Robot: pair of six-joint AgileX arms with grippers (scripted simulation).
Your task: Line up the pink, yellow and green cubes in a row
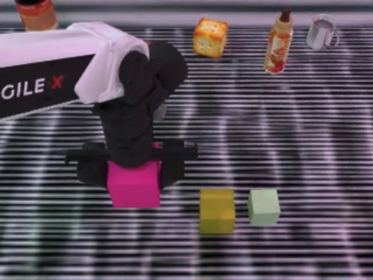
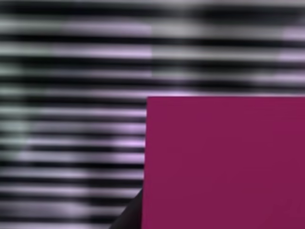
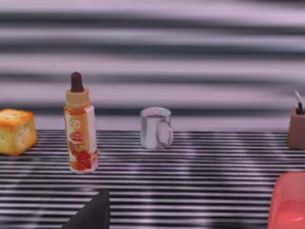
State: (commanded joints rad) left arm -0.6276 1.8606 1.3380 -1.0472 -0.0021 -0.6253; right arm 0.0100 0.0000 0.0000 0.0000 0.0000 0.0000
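The pink cube (image 1: pixel 134 185) sits left of centre, between the black fingers of my left gripper (image 1: pixel 133 169), which comes down on it from above and is shut on its two sides. In the left wrist view the pink cube (image 2: pixel 224 162) fills the lower right of the frame, with one dark finger (image 2: pixel 131 215) against its edge. The yellow cube (image 1: pixel 217 210) lies to the right of the pink one, and the smaller green cube (image 1: pixel 264 206) stands just right of the yellow, both free. My right gripper (image 3: pixel 95 213) is parked outside the top view.
Along the back edge stand a cube of toast (image 1: pixel 210 37), a dropper bottle (image 1: pixel 278 44), a metal mug (image 1: pixel 322 32) and an orange-lidded jar (image 1: pixel 36 13). The right wrist view also shows a red object (image 3: pixel 288 202) and a brown holder (image 3: pixel 296 126).
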